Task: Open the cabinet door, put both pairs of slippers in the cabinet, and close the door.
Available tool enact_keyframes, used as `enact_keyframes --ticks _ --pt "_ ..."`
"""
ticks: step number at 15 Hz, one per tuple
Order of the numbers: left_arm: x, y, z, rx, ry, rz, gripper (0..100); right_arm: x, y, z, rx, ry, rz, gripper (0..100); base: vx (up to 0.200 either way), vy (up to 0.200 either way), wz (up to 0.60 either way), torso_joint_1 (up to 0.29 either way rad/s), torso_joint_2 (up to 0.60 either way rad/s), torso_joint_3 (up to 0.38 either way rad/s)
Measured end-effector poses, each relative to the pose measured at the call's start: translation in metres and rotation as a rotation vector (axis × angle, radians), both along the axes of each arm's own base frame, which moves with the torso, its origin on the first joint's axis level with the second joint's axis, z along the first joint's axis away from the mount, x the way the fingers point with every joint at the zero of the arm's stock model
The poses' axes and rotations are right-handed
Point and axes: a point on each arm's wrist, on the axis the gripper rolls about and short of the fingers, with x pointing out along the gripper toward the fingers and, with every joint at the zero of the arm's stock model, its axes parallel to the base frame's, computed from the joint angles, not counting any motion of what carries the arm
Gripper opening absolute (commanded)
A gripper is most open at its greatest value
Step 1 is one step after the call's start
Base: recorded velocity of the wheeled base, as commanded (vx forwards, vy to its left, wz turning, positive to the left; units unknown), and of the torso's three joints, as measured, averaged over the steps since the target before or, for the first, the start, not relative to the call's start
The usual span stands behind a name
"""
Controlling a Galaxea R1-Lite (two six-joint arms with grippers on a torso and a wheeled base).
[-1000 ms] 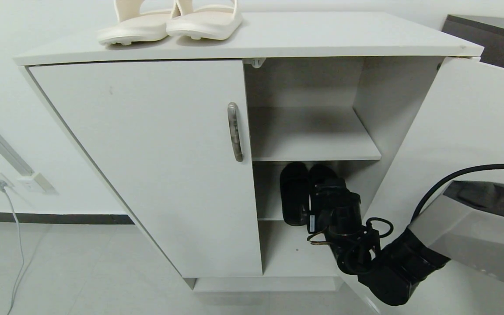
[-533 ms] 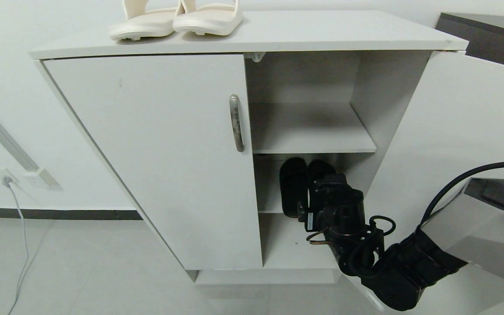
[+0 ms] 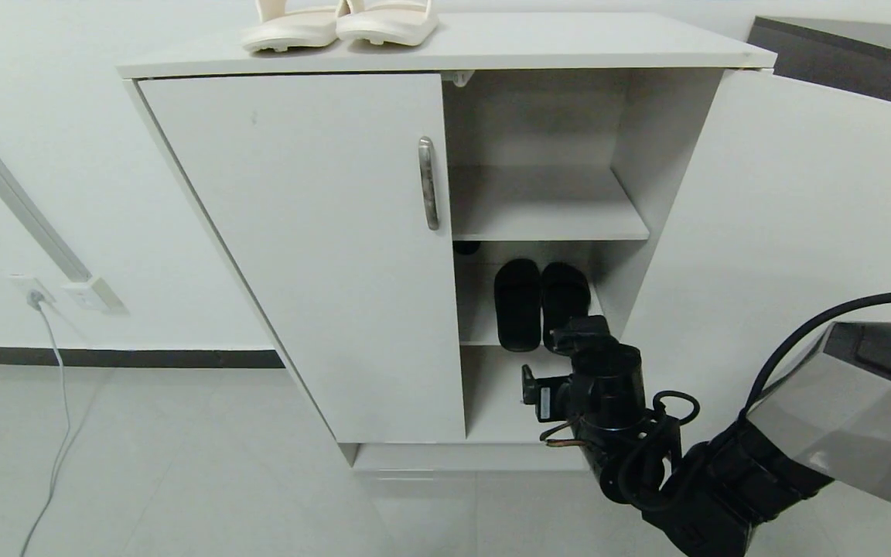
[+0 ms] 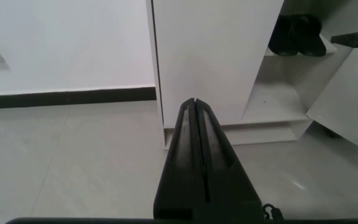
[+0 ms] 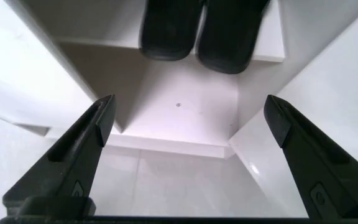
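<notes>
Black slippers (image 3: 519, 305) — matte, rounded, on flat white shelf (image 3: 476, 319)

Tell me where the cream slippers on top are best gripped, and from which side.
Likely their near ends, where the cream slippers touch: pinch the two adjoining inner edges, coming from the front, slightly above. They lie flat, side by side, near the cabinet top's front edge.
</notes>
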Motion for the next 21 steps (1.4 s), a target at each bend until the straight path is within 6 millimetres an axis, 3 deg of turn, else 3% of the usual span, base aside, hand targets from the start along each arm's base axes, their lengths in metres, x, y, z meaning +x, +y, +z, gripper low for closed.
enact_keyframes --ticks 7,21 --pt "0.000 0.000 0.000 -0.002 0.000 0.000 0 -0.004 0.002 -0.001 -0.007 0.004 0.003 100 0.000 0.000 0.00 0.001 0.00 0.013" --pt "0.000 0.000 0.000 0.000 0.000 0.000 0 -0.012 0.003 -0.007 -0.030 0.022 0.019 100 0.000 0.000 0.00 0.002 0.00 0.165"
